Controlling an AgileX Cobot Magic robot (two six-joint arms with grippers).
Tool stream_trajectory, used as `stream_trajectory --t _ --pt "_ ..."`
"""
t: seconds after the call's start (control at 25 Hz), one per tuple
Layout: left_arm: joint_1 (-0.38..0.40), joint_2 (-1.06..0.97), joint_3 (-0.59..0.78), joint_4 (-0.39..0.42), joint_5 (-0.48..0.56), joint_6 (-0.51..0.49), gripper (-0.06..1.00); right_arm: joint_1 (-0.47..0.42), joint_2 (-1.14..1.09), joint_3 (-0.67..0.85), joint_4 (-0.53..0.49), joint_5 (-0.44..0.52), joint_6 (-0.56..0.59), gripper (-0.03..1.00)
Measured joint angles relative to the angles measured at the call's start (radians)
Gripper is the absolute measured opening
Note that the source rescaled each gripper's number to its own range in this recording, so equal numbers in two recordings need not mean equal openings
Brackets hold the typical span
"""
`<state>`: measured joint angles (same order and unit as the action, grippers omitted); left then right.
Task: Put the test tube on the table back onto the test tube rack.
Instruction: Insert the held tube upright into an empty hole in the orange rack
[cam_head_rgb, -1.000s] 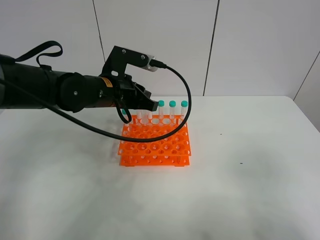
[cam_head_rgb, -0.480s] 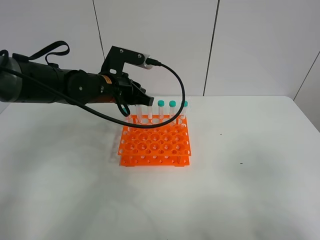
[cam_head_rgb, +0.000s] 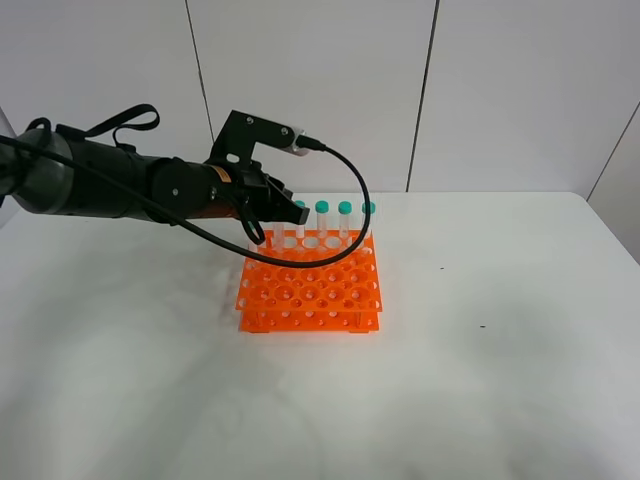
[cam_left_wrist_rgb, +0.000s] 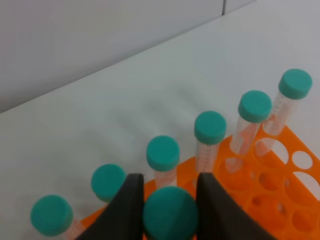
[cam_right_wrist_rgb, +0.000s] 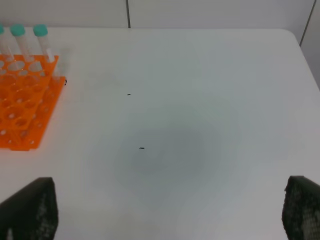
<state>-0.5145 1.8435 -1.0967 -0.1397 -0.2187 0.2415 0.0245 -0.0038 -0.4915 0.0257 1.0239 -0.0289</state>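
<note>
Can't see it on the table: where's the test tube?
In the left wrist view the left gripper grips the test tube by its cap, beside the standing tubes at the rack's back-left.

- Back row of the test tube rack (cam_head_rgb: 310, 290): capped tubes (cam_head_rgb: 322, 220) stand side by side with tight gaps.
- Left gripper (cam_left_wrist_rgb: 170, 192) is clamped on the test tube (cam_left_wrist_rgb: 170, 217) just in front of that row. Its arm (cam_head_rgb: 120, 185) blocks the rack's back-left.
- Rack's front rows: open holes, reachable from above.
- Table (cam_head_rgb: 500, 350) right of the rack: wide passage.
</note>
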Motion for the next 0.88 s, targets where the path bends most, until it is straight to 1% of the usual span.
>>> stream_trajectory --t 0.32,0.64,0.88 --pt "0.002 0.000 0.000 0.001 -0.018 0.006 0.00 0.000 0.000 0.000 0.000 0.000 0.000 1.00" --pt "0.014 0.000 0.018 0.023 -0.045 0.006 0.00 0.000 0.000 0.000 0.000 0.000 0.000 1.00" --pt "0.014 0.007 0.021 0.024 -0.055 -0.019 0.00 0.000 0.000 0.000 0.000 0.000 0.000 1.00"
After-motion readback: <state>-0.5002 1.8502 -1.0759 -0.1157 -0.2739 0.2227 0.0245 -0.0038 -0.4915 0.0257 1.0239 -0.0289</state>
